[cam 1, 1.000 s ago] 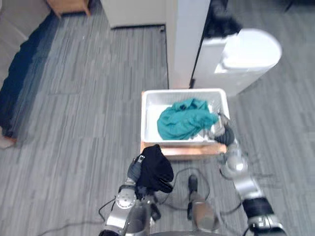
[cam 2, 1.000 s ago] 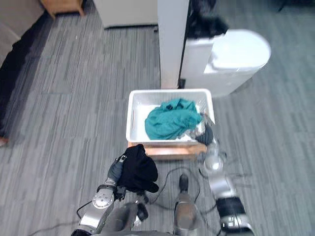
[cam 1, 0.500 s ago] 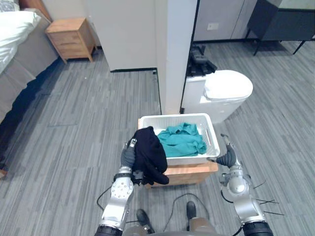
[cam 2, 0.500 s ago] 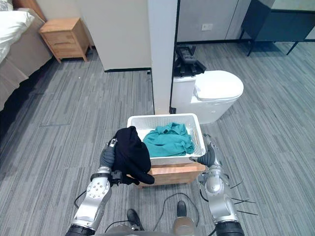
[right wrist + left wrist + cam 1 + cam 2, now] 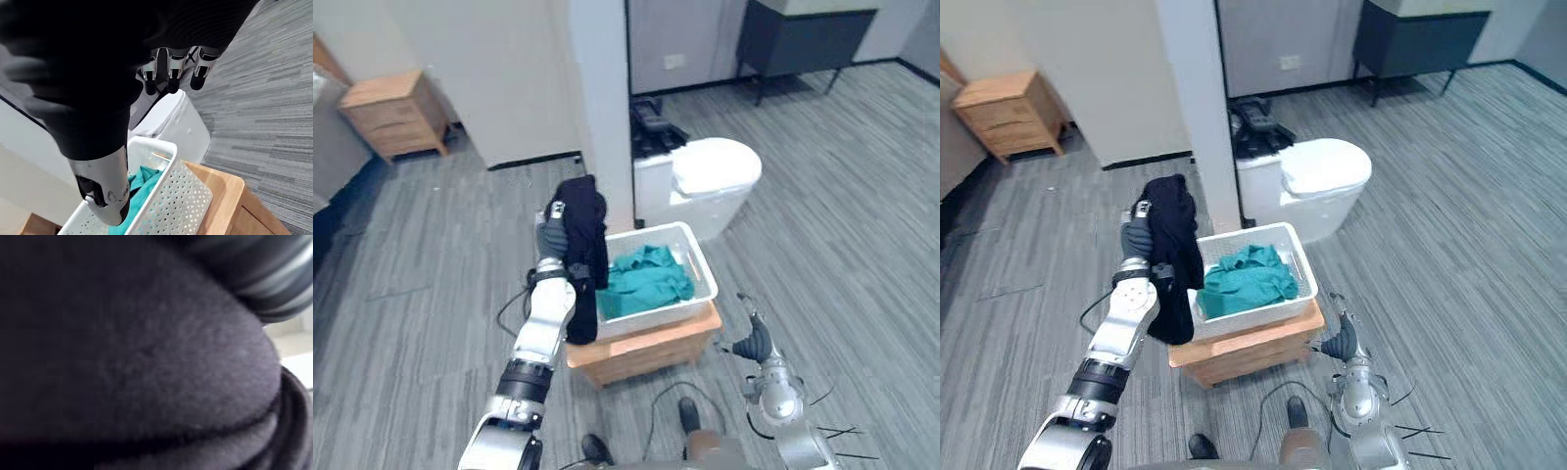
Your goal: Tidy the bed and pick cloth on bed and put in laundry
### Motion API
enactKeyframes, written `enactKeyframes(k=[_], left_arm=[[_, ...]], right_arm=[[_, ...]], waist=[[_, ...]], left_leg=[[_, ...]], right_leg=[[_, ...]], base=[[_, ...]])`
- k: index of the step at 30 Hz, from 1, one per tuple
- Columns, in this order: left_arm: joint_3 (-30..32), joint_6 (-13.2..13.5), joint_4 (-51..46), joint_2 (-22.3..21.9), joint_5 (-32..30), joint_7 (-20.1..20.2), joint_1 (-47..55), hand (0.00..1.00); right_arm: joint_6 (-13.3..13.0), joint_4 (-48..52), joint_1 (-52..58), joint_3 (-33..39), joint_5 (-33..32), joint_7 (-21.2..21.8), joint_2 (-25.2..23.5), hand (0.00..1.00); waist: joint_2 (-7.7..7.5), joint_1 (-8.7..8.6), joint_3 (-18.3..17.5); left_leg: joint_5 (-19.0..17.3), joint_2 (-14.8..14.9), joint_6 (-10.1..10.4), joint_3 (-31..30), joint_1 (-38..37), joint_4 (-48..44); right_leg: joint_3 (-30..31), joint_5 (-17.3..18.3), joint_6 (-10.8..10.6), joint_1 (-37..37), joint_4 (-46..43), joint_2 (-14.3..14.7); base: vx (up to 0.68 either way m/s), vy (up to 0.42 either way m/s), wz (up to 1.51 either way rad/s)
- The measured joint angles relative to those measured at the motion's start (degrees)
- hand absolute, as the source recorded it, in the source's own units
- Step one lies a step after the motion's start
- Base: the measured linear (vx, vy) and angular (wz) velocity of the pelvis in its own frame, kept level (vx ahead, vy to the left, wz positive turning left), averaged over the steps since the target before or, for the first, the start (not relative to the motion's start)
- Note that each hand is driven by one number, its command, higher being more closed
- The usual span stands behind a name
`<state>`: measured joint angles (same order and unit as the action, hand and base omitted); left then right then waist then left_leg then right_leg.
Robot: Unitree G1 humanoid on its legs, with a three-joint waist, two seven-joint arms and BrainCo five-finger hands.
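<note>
Over the left rim of the white laundry basket [image 5: 701,262] I'm holding my left hand [image 5: 551,238] up high with the black cloth [image 5: 585,245] draped on it. The cloth is hanging down past the rim along the basket's left side, touching it, and isn't inside yet. Half a second ago that hand was sitting much lower, down at the basket's near-left corner with the cloth bunched in front of the rim, so it's come up and over toward the far-left corner. Heads up, my head has tipped up too, so the whole view has shifted, but the basket itself isn't moving. What kind of grip that hand has, I honestly can't tell, since it's buried in the fabric and its wrist camera is just looking at black fleece.

Inside the basket the teal cloth [image 5: 646,279] is lying in the same heap as before. The basket is sitting on the wooden stand [image 5: 646,351].

My right hand [image 5: 753,342] is hanging empty off the basket's near-right corner, clear of the stand. It was right at that corner a second ago. Its fingers [image 5: 169,73] are relaxed, side by side, with the thumb [image 5: 105,196] held apart.
</note>
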<state>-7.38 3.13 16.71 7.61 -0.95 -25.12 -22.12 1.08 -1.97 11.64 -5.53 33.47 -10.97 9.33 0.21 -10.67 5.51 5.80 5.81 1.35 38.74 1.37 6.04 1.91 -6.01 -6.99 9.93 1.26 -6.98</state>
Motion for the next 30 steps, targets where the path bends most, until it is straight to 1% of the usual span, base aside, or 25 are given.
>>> enactKeyframes(k=[2, 3, 4, 6, 7, 9, 11, 12, 14, 15, 16, 17, 19, 21, 24, 28, 30], left_arm=[[-0.16, 0.00, 1.96, -1.43, -0.61, -0.23, -1.68, 1.00], [-0.62, -0.01, 2.65, -1.79, -0.98, -0.42, -2.20, 1.00], [-1.78, 0.00, 3.78, -1.97, -1.35, -0.55, -3.06, 1.00], [-3.57, -0.01, 6.63, -2.95, -2.22, -0.71, -5.42, 1.00], [-3.91, 0.00, 7.96, -3.03, -2.73, -0.71, -6.35, 1.00], [-3.94, -0.11, 10.15, -2.95, -4.05, -0.84, -8.04, 1.00], [-3.94, -0.36, 13.57, -2.83, -5.04, -1.36, -10.69, 1.00], [-3.90, -0.46, 13.96, -2.65, -5.44, -1.56, -11.01, 1.00], [-3.67, -0.71, 17.34, -1.75, -6.48, -2.96, -13.63, 1.00], [-3.61, -0.82, 18.38, -1.34, -6.49, -3.16, -14.67, 1.00], [-3.32, -1.00, 20.47, -0.14, -6.59, -3.85, -16.81, 1.00], [-3.05, -1.48, 21.72, 1.17, -6.59, -4.34, -18.51, 1.00], [-2.41, -1.93, 22.85, 2.77, -6.59, -5.44, -20.38, 1.00], [-0.88, -2.32, 24.43, 3.31, -6.59, -6.63, -22.44, 1.00], [-0.81, -2.70, 25.47, 4.81, -7.19, -8.09, -24.20, 1.00], [-0.22, -2.94, 26.99, 7.16, -9.23, -10.39, -26.29, 1.00], [0.18, -2.93, 26.98, 8.38, -11.23, -11.51, -28.16, 1.00]], right_arm=[[-0.37, 1.47, 0.65, -0.88, -0.46, -0.16, 0.01, 0.00], [-0.52, 1.70, 0.66, -1.44, -0.86, -0.22, 0.09, 0.00], [-0.53, 2.26, 0.81, -1.78, -1.12, -0.31, 0.01, 0.00], [-0.61, 5.15, 1.06, -2.75, -1.34, -1.00, -0.11, 0.00], [-0.66, 6.18, 0.90, -3.67, -1.34, -1.49, -0.20, 0.00], [-0.66, 7.57, 0.14, -4.37, -1.35, -1.85, -0.57, 0.00], [-0.66, 7.99, -1.79, -6.48, -1.35, -3.17, -1.38, 0.00], [-0.66, 7.99, -2.47, -7.05, -1.36, -3.44, -1.67, 0.00], [-0.70, 7.99, -4.56, -9.31, -1.38, -4.20, -2.84, 0.00], [-0.74, 7.97, -4.90, -10.04, -1.38, -4.41, -3.18, 0.00], [-0.75, 7.95, -5.51, -11.28, -1.38, -5.18, -3.89, 0.00], [-0.87, 7.96, -5.84, -11.79, -1.38, -5.58, -4.79, 0.00], [-0.88, 7.90, -6.20, -12.52, -1.38, -6.50, -5.48, 0.00], [-0.87, 7.89, -6.21, -12.49, -1.39, -7.64, -5.45, 0.00], [-0.89, 7.90, -5.93, -12.45, -1.54, -8.06, -5.42, 0.00], [-2.83, 7.91, -3.95, -12.78, -2.54, -8.14, -5.93, 0.00], [-3.76, 7.92, -3.07, -12.88, -3.67, -8.51, -6.04, 0.00]], waist=[[-0.05, -0.47, 0.19], [-0.06, -0.97, 0.30], [-0.09, -1.05, 0.67], [-0.28, -1.02, 3.56], [-0.22, -1.09, 4.42], [-0.20, -1.08, 5.91], [-0.31, -1.07, 9.21], [-0.23, -1.08, 9.85], [-0.18, -0.99, 11.61], [-0.40, -1.00, 11.97], [-1.12, -0.93, 12.51], [-1.71, -0.93, 13.06], [-2.02, -0.95, 14.47], [-2.01, -1.02, 15.82], [-2.16, -0.94, 16.59], [-2.12, -0.27, 16.76], [-2.09, 0.57, 17.43]], left_leg=[[-0.01, 0.36, -0.02, 1.34, 1.07, 0.00], [-0.01, 0.61, -0.01, 1.88, 1.60, -0.01], [0.04, 0.88, 0.05, 2.60, 2.08, -0.02], [0.20, 1.56, 0.27, 4.64, 2.71, -0.03], [0.28, 1.75, 0.37, 5.44, 3.69, -0.03], [0.60, 2.02, 0.70, 7.19, 5.05, -0.05], [1.26, 2.14, 0.69, 9.21, 6.49, -0.06], [1.38, 2.13, 0.62, 9.87, 6.81, -0.06], [1.40, 2.13, 0.64, 11.79, 8.46, -0.07], [1.40, 2.11, 0.66, 12.04, 8.94, -0.05], [1.42, 1.93, 0.68, 12.68, 9.81, -0.05], [1.45, 1.85, 0.71, 13.19, 10.53, -0.06], [1.53, 1.93, 0.74, 13.28, 10.95, -0.06], [1.71, 2.09, 0.49, 13.47, 11.06, -0.06], [1.72, 2.25, 0.49, 13.23, 11.14, -0.10], [1.72, 2.56, 0.49, 12.22, 11.26, -0.42], [1.68, 2.95, 0.53, 10.81, 11.74, -0.39]], right_leg=[[0.25, 0.02, -0.14, 1.40, 0.00, 0.15], [0.21, 0.03, -0.21, 1.98, 0.06, 0.28], [0.20, 0.02, -0.21, 2.54, 0.06, 0.39], [-0.01, 0.03, -0.22, 3.45, -0.07, 0.52], [-0.08, 0.01, -0.24, 4.43, -0.08, 0.53], [-0.06, -0.29, -0.71, 6.43, -0.04, 0.51], [0.16, -1.48, -1.47, 8.17, 0.00, 0.32], [0.29, -1.71, -1.47, 8.61, 0.00, 0.31], [1.28, -2.08, -1.83, 10.89, 0.06, 0.35], [1.50, -2.32, -1.52, 11.53, 0.05, 0.24], [1.75, -3.61, -0.29, 12.84, 0.13, 0.03], [1.99, -4.80, 0.16, 13.89, 0.20, -0.02], [1.88, -6.27, 1.21, 14.35, 0.59, 0.04], [1.79, -6.51, 1.39, 14.34, 0.98, 0.17], [1.47, -6.52, 1.39, 14.29, 0.95, 0.27], [0.82, -6.52, 1.39, 13.72, 0.77, 0.26], [-0.32, -6.52, 1.39, 13.49, 0.72, 0.35]], base=[[-0.03, -0.025, -0.29], [-0.02, -0.031, -0.18], [-0.01, -0.032, -0.03], [-0.02, -0.033, 0.06], [-0.03, -0.037, 0.07], [-0.01, -0.014, 0.02], [0.00, 0.000, 0.00], [-0.02, -0.016, -0.13], [0.01, -0.013, -0.19], [0.04, -0.004, -0.19], [0.05, -0.002, -0.20], [0.07, -0.001, -0.21], [0.09, 0.003, -0.14], [0.10, 0.008, -0.10], [0.14, 0.010, -0.01], [0.11, 0.004, 0.15], [0.07, -0.012, 0.25]])
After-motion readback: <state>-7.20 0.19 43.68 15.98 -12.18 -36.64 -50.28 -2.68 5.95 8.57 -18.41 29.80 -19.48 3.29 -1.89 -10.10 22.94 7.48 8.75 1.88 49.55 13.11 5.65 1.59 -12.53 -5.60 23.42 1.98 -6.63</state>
